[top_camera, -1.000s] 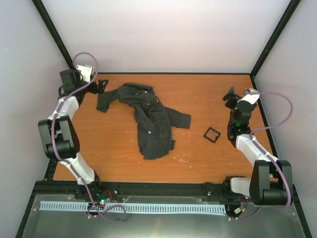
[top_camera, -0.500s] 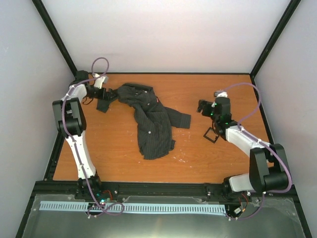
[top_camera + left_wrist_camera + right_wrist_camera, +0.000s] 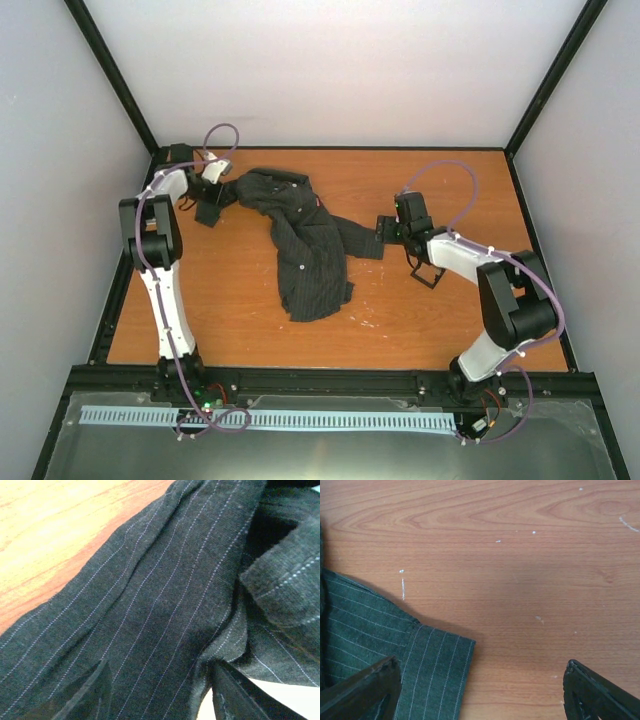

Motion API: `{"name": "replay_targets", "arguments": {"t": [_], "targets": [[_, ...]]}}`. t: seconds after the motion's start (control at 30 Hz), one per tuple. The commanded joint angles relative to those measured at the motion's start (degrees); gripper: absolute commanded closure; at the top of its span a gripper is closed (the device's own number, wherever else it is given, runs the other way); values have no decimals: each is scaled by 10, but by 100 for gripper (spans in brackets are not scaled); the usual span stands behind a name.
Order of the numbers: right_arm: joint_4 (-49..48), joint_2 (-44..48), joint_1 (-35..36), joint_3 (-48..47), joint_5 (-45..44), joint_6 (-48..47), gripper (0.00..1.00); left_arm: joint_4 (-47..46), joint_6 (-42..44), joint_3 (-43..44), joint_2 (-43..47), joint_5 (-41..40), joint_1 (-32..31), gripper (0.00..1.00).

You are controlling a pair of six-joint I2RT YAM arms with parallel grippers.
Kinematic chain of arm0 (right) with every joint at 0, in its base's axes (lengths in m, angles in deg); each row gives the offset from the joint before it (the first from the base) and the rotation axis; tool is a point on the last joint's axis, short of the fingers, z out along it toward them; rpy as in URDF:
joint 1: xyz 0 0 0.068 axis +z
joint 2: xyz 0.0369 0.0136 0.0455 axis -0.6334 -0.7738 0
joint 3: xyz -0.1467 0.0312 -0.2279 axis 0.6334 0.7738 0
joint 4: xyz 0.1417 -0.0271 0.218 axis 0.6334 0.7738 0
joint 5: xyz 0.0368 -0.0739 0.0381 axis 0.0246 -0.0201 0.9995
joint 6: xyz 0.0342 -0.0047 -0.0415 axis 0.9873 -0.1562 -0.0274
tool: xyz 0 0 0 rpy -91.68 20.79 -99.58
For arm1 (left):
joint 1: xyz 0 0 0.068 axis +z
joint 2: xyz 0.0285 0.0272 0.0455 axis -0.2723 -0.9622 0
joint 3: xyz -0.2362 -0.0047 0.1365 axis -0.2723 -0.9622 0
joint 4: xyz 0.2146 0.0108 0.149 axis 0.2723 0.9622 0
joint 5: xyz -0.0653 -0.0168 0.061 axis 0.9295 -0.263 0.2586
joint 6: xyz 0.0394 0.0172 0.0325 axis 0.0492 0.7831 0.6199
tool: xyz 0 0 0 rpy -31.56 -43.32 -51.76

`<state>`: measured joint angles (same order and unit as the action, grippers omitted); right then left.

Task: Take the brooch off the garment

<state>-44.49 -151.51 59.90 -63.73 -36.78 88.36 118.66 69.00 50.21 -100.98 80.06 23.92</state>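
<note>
A dark pinstriped shirt (image 3: 305, 245) lies crumpled on the middle of the wooden table (image 3: 240, 300). The brooch shows only as a tiny reddish-brown speck (image 3: 319, 204) below the collar, and neither wrist view shows it. My left gripper (image 3: 212, 196) is open, low over the shirt's left sleeve. Pinstriped cloth (image 3: 165, 605) fills the left wrist view, with cloth between the fingers (image 3: 85, 695). My right gripper (image 3: 385, 228) is open at the right sleeve's cuff (image 3: 437, 672). Its left finger (image 3: 360, 690) is over the cuff and its right finger is over bare wood.
A small black square tray (image 3: 428, 272) sits on the table just right of and nearer than the right gripper, under that arm. A black frame borders the table, with white walls behind it.
Both arms have swung in from the table's sides to the shirt. The left gripper moved right and down onto the left sleeve. The right gripper moved left past the tray to the right cuff.
</note>
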Motion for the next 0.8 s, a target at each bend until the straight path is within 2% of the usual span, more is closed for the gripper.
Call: {"name": "replay_targets", "arguments": {"t": [0.0, 0.13, 0.27, 0.3, 0.5, 0.77], "targets": [[38, -38, 15, -35, -6, 2, 15, -7, 22, 26, -10, -14, -5, 51], [57, -81, 29, -68, -15, 6, 17, -16, 20, 28, -18, -29, -8, 64], [68, -124, 35, -101, -13, 3, 18, -23, -1, 35, -11, -38, -8, 94], [69, -135, 36, -107, -9, 2, 19, -24, -4, 34, -4, -38, -8, 98], [83, -180, 39, -144, 19, 11, 26, -48, -19, -2, 58, -41, -8, 99], [94, -200, 50, -159, 24, 22, 47, -27, -25, -5, 95, -39, -9, 99]]}}
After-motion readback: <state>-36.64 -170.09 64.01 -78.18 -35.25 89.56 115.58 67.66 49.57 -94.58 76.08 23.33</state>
